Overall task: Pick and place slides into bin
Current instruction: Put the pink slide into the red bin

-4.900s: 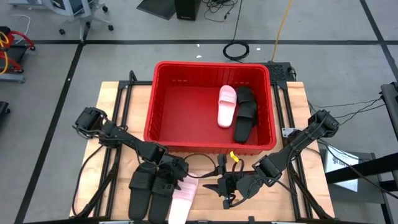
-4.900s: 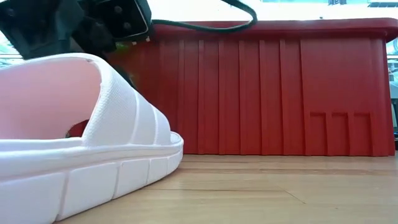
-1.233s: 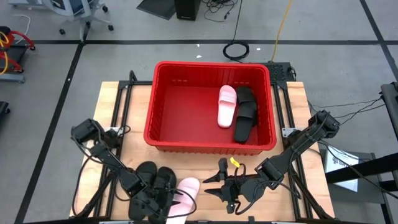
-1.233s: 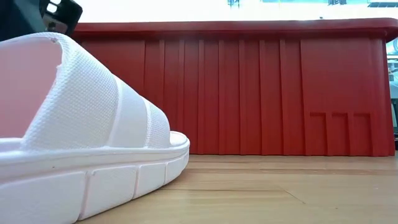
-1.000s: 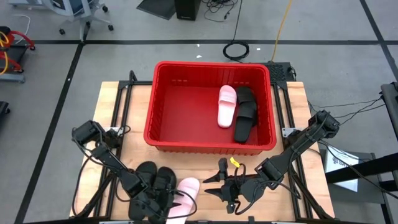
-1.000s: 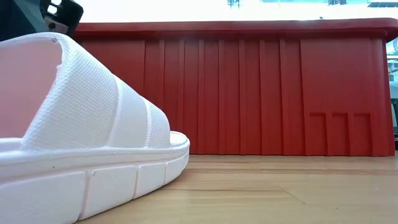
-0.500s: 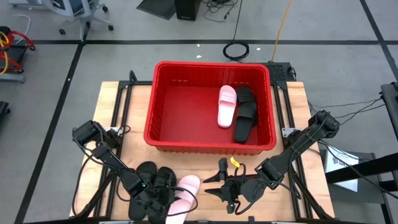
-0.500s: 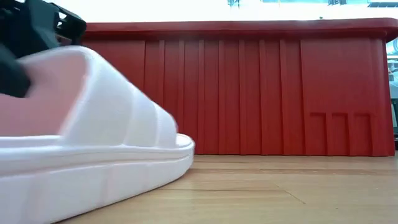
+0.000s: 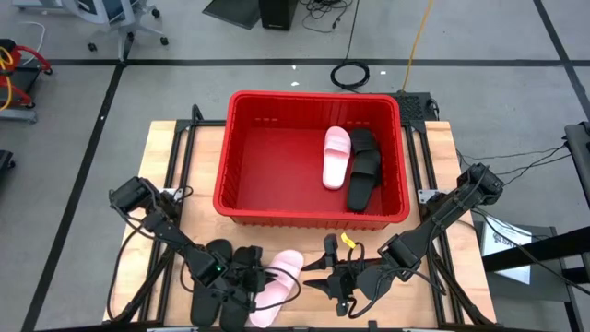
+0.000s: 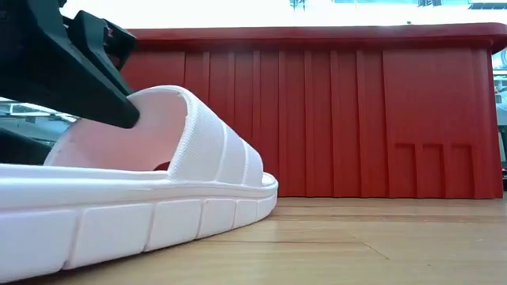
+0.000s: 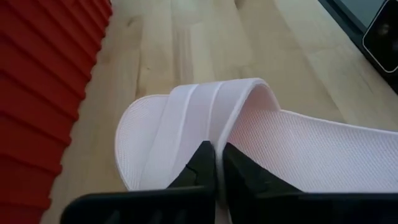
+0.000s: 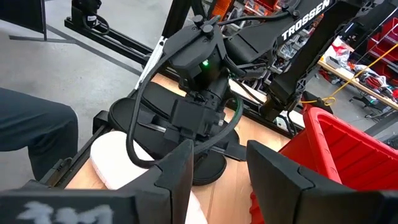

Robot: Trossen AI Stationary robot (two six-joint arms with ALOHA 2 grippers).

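Table of pale wooden planks on a black frame, seen from above, carries everything you need to track. Largest on it is the rectangular red plastic bin with ribbed sides, set toward the far edge; inside, against its right wall, you can see one light pink slide and one matte black slide lying side by side. Your left arm reaches in from the table's left edge to the near edge, where the left gripper has its two dark fingers pressed together on the wide strap of a second light pink slip-on slide; the left wrist view shows the strap pinched between them, just beside the bin's ribbed wall. Two more matte black slides lie partly under that arm, touching the pink one. Your right arm comes in from the right edge, and the right gripper hovers near the front edge with fingers apart, holding nothing, close beside the pink slide.
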